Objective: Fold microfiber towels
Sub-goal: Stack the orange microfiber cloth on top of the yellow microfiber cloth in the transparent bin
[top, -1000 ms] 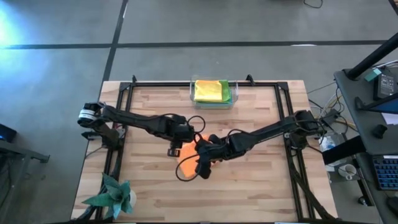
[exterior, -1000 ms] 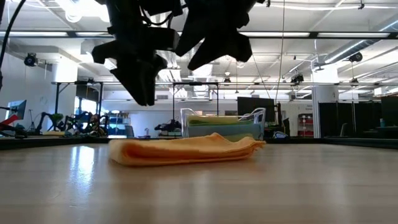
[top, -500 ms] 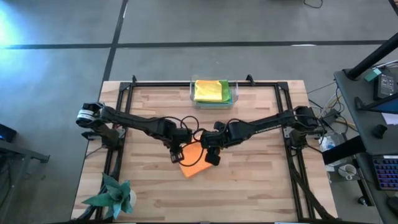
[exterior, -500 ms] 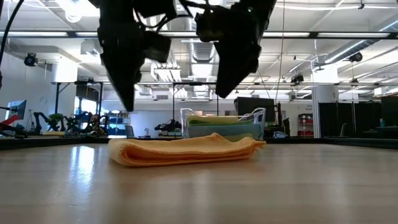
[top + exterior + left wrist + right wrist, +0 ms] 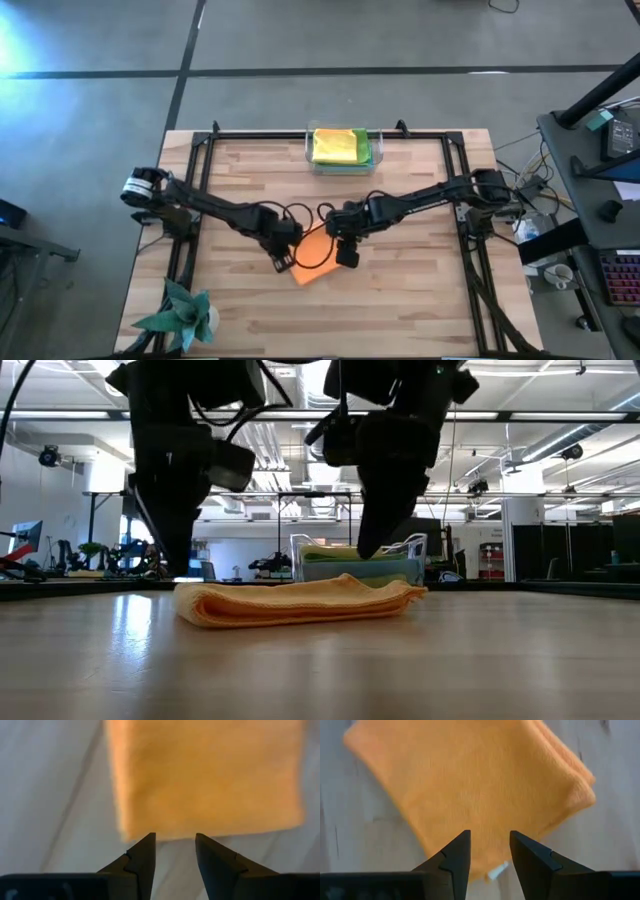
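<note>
Wooden table (image 5: 420, 290), folded orange towel (image 5: 315, 255), clear bin (image 5: 340, 165)

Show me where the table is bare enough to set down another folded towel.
Bare wood lies along the near edge right of the teal ornament, and at the far corners beside the clear bin. The middle is crowded: both grippers, left and right, hover open over the folded orange towel.

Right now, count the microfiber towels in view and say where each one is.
3 visible. A folded orange microfiber towel lies mid-table under both arms. A folded yellow towel tops a green towel in the clear tray at the far edge. More may be hidden beneath them.
</note>
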You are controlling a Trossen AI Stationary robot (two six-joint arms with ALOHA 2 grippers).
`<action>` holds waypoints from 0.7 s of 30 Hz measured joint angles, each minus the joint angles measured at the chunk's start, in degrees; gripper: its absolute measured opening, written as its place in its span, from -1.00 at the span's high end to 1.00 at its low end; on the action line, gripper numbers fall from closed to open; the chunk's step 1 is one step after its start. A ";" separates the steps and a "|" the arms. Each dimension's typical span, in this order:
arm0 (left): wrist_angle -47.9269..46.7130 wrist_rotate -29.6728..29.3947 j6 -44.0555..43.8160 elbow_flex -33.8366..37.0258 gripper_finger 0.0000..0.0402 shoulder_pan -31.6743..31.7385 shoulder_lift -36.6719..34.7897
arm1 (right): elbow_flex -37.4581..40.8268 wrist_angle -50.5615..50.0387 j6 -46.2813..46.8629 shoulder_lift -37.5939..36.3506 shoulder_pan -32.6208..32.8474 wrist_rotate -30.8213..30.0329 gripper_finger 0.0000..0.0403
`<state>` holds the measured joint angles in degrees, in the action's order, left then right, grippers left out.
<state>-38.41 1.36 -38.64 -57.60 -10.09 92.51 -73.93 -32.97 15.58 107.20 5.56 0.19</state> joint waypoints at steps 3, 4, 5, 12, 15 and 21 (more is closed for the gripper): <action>4.19 0.02 -0.79 0.00 0.39 -1.50 0.00 | 2.21 5.08 0.04 0.00 -1.42 0.54 0.37; 5.06 0.04 -1.52 0.00 0.39 -1.86 0.00 | 2.92 6.27 0.04 0.00 -2.09 1.28 0.39; 5.68 0.04 -1.74 0.00 0.39 -2.19 0.16 | 3.57 7.30 0.08 0.00 -2.72 2.38 0.42; 12.24 0.02 -4.59 3.28 0.39 -2.77 1.45 | 7.28 14.47 0.47 0.43 -6.35 9.02 0.84; 16.83 0.00 -5.47 6.29 0.40 -2.77 1.53 | 8.10 15.54 1.23 0.83 -6.80 9.82 0.94; 20.69 -0.11 -6.07 8.51 0.59 -2.77 1.54 | 8.67 15.91 2.84 2.17 -6.78 9.87 0.96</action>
<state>-17.72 1.25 -44.71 -49.09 -12.86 94.05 -65.25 -17.06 18.41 109.37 -1.21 10.07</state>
